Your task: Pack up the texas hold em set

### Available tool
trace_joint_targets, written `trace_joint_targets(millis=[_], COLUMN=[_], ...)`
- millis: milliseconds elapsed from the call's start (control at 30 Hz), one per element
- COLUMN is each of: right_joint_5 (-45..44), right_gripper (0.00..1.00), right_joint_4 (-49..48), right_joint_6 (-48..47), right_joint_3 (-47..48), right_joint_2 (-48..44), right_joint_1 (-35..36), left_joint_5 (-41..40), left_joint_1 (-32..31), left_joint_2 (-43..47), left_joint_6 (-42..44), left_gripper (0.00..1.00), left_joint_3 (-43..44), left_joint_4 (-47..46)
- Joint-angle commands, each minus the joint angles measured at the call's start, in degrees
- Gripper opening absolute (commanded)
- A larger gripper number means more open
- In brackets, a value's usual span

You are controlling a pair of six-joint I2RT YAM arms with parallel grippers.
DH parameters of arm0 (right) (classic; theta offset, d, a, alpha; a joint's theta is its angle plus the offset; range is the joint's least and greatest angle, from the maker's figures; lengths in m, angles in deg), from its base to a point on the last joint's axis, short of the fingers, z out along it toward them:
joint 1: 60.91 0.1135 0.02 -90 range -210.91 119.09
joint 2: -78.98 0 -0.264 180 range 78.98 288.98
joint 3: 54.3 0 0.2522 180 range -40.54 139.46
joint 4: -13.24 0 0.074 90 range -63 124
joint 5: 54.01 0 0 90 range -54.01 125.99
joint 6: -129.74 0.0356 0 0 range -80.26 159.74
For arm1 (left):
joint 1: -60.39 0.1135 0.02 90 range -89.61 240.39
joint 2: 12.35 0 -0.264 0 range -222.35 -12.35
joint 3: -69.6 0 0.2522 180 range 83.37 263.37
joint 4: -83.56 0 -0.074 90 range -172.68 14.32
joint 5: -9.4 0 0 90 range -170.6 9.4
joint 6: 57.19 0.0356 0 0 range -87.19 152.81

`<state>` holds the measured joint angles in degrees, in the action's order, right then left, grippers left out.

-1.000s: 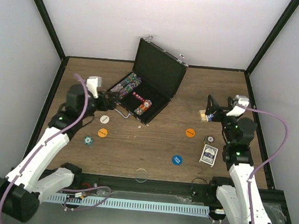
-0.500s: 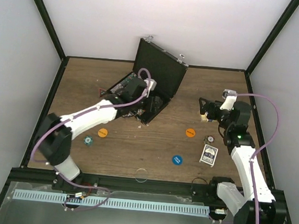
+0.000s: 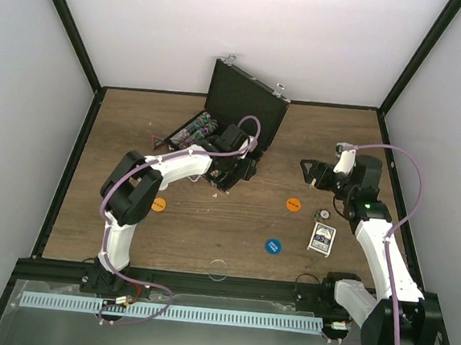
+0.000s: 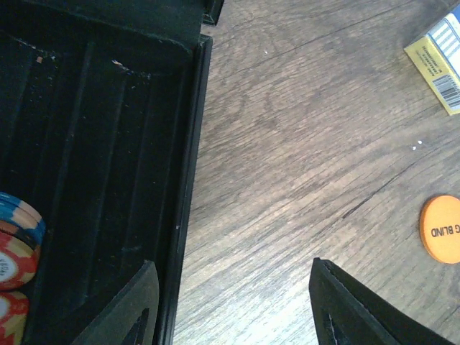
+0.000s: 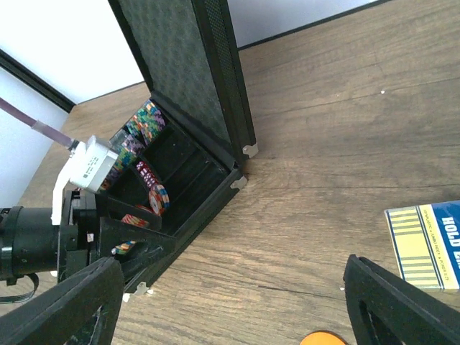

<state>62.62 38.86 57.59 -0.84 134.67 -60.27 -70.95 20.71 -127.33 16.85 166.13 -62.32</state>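
The texas hold em case (image 3: pixel 248 109) sits open near the table's far edge, with the left jaws over its rim and the right jaws both apart and empty, so packing looks half done and I think the card deck (image 3: pixel 322 238) needs grabbing next.

One open black case (image 3: pixel 244 113), two round orange buttons (image 3: pixel 157 204) (image 3: pixel 293 203), one round blue button (image 3: pixel 272 246), one blue-backed card deck (image 3: pixel 322 238), one yellow-and-blue box (image 5: pixel 431 244). Poker chips (image 3: pixel 202 127) in the case are too tightly stacked to count.
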Motion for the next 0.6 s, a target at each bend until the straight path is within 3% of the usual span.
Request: trace_joint_targets(millis=[0, 267, 567], right_joint_5=[1.8, 3.1, 2.7], right_gripper=[0.85, 0.81, 0.80], right_joint_4=[-0.9, -2.3, -3.0], right_joint_6=[0.4, 0.0, -0.8], right_joint_3=[2.0, 0.9, -1.1], right_joint_2=[1.9, 3.2, 2.9], right_joint_1=[0.5, 0.5, 0.5], left_joint_5=[-1.0, -1.2, -0.8], left_joint_1=[-0.1, -0.1, -0.2], left_joint_2=[-1.2, -3.3, -5.3], left_joint_6=[2.1, 5.1, 7.8], left_gripper=[0.59, 0.44, 0.42], left_joint_3=[1.9, 0.8, 0.4], left_joint_4=[1.6, -0.3, -1.4])
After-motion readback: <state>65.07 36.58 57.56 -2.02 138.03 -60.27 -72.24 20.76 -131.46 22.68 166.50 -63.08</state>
